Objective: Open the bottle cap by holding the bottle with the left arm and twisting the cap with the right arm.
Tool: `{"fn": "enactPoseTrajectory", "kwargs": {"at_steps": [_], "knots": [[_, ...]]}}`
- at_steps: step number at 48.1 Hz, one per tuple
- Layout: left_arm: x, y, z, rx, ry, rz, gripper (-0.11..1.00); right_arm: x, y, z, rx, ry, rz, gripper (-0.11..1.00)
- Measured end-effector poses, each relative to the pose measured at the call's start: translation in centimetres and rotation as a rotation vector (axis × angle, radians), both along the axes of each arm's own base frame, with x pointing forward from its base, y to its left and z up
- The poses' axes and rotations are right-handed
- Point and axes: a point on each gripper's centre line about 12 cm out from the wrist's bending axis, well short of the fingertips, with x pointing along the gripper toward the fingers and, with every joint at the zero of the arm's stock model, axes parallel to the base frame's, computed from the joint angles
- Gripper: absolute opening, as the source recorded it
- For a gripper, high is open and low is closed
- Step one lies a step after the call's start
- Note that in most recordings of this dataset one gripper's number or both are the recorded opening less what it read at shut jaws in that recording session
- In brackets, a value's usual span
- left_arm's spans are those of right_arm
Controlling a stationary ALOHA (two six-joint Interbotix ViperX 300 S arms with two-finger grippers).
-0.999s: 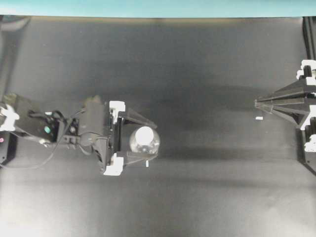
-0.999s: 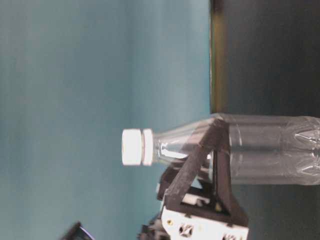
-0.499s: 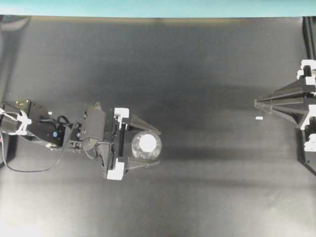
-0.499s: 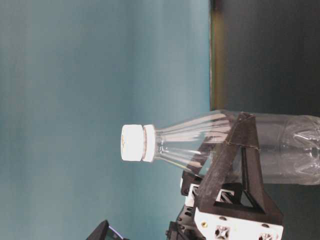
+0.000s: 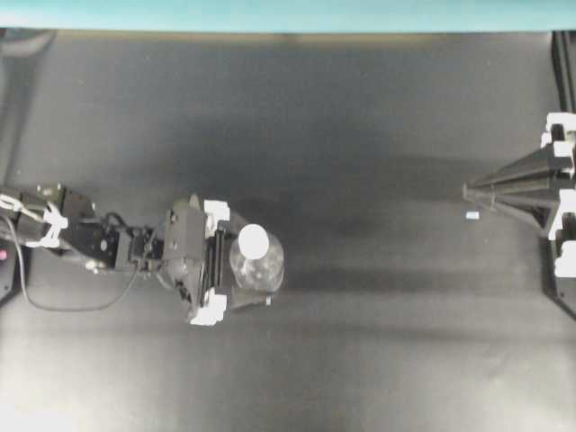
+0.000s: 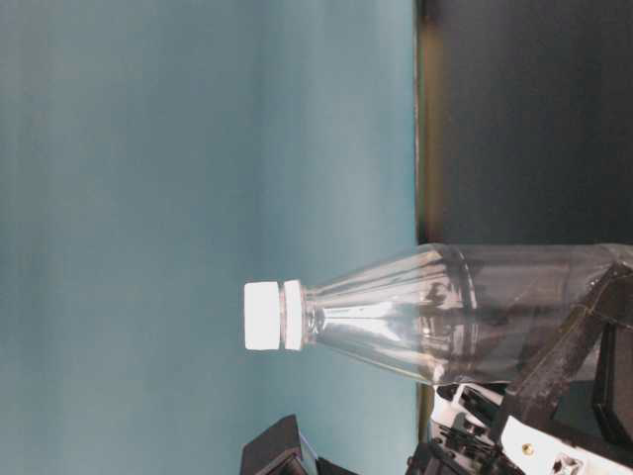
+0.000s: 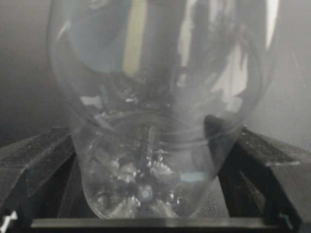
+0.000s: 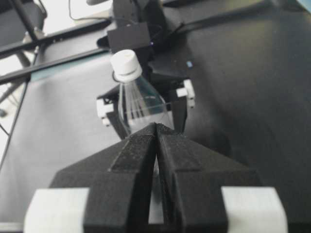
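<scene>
The clear bottle point(image 5: 258, 265) stands upright at the table's left, its white bottle cap point(image 5: 253, 240) on top. My left gripper point(image 5: 261, 268) is shut on the bottle low on its body. In the left wrist view the bottle point(image 7: 155, 121) fills the space between the black fingers point(image 7: 41, 167). The table-level view shows the bottle point(image 6: 445, 317), its cap point(image 6: 263, 316) and the gripper near the base point(image 6: 584, 376). My right gripper point(image 5: 468, 189) is shut and empty at the far right, pointing at the bottle point(image 8: 141, 104) and cap point(image 8: 126, 64) from a distance.
A tiny white scrap point(image 5: 472, 215) lies on the black mat just under the right gripper's tip. The left arm's loose cable point(image 5: 63, 301) trails at the left edge. A teal wall point(image 5: 288, 13) borders the table's far side.
My left gripper has slid down the bottle from its shoulder to near its base and closed in on it. The bottle has shifted slightly left. The right arm has not moved.
</scene>
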Motion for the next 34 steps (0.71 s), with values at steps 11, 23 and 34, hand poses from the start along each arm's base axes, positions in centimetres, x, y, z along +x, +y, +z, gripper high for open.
{"fn": "enactPoseTrajectory", "kwargs": {"at_steps": [11, 23, 34], "knots": [[0.3, 0.0, 0.2, -0.002, -0.008, 0.001, 0.85, 0.0, 0.0, 0.1, 0.063, 0.086, -0.008, 0.0], [0.8, 0.0, 0.4, 0.015, -0.019, -0.006, 0.83, 1.0, 0.4, 0.6, 0.221, 0.39, -0.05, 0.0], [0.9, 0.0, 0.4, 0.032, -0.027, -0.013, 0.83, 3.6, 1.0, 2.6, 0.249, 0.586, -0.052, 0.0]]}}
